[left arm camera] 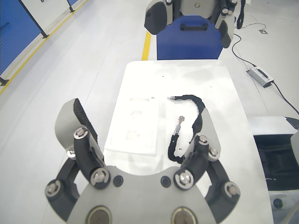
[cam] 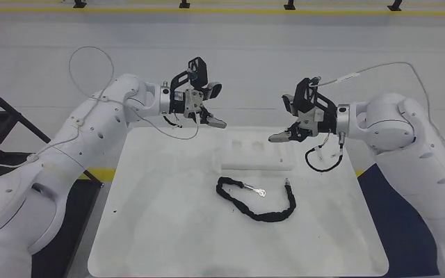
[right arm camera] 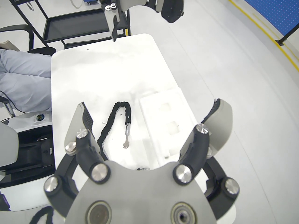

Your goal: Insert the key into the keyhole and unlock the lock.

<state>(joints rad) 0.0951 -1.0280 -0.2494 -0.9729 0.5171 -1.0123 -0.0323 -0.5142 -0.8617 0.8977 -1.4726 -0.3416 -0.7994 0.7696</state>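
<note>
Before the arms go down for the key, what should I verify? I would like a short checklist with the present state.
1. Left gripper open, holding nothing: ok.
2. Right gripper open, holding nothing: ok.
3. Key uncovered on the table: ok.
4. Key seated inside the lock's metal end: ok.
5. Chain lying apart from the foam tray: ok.
</note>
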